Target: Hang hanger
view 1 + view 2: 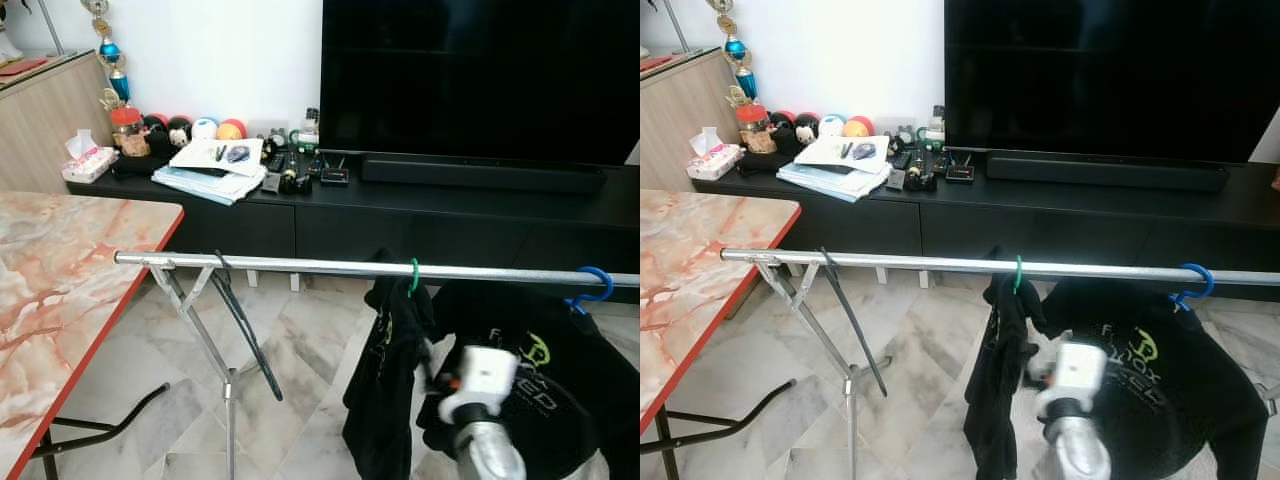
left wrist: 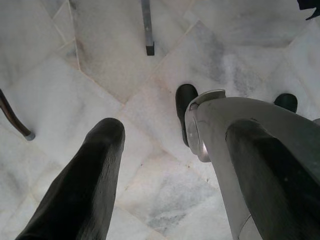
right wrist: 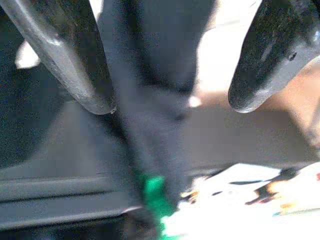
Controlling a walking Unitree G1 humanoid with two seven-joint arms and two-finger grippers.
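Finishing the hang | green hanger (image 1: pixel 414 276) hooked on rail (image 1: pixel 300 264), dark shirt on it | right claw (image 3: pixel 170 90) released, astride shirt | next: back clear without snagging | left claw (image 2: pixel 170 165) released, over floor.

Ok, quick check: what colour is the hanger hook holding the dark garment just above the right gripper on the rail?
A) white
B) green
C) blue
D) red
B: the hook over the rail, carrying the bunched dark garment above the right gripper, is green; the blue hook sits farther right, holding another garment.
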